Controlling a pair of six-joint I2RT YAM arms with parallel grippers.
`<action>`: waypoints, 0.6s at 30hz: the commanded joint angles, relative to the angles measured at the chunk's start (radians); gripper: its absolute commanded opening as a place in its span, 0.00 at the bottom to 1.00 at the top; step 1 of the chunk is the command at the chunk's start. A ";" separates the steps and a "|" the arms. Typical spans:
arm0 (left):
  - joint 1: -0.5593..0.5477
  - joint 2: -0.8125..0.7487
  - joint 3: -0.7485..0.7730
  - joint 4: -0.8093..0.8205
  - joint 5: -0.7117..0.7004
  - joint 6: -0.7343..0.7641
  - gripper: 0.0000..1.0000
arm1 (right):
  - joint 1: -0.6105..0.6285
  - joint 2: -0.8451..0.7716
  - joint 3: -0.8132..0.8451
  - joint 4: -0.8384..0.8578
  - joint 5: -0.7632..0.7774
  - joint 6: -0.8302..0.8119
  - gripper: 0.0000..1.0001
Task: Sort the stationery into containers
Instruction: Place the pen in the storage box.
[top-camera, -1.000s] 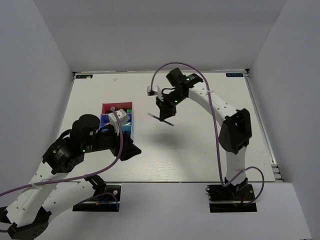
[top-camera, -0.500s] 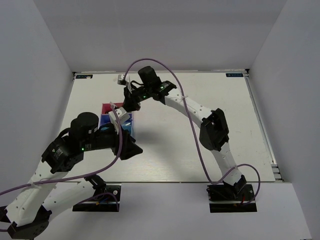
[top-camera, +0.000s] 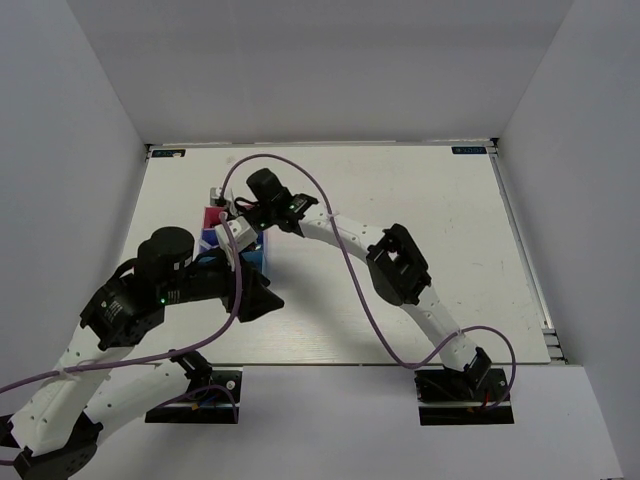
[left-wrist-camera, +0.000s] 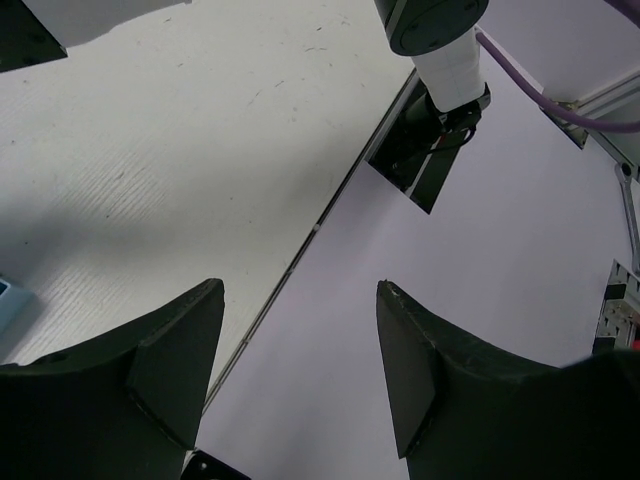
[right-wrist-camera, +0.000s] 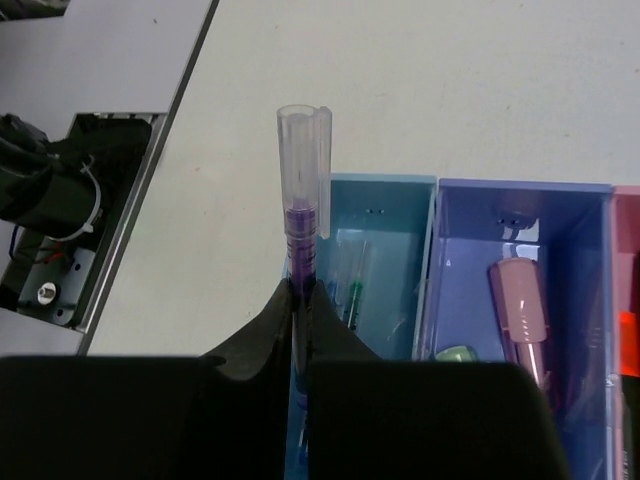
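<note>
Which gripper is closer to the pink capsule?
Right. The right gripper, shut on a purple pen, hovers over the light blue bin beside the pink capsule; the left gripper points away, past the table's near edge.

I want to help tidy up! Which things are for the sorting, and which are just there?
For the job: purple pen in the right tool, light blue bin, darker blue bin, pink capsule, green piece.
Just there: purple cable, black base plate.

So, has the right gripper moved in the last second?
Yes. In the top view the right gripper has swung left from mid-table to above the organizer, which stayed put. It is shut on the purple pen.
</note>
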 joint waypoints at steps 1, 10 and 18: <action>-0.005 -0.012 -0.008 -0.005 0.013 0.018 0.72 | 0.005 -0.069 -0.036 -0.023 -0.004 -0.116 0.00; -0.005 -0.021 -0.028 -0.015 -0.009 0.015 0.72 | 0.021 -0.110 -0.064 -0.148 0.027 -0.231 0.48; -0.005 -0.009 0.036 -0.048 -0.075 -0.002 0.44 | 0.009 -0.231 -0.058 -0.145 0.105 -0.131 0.20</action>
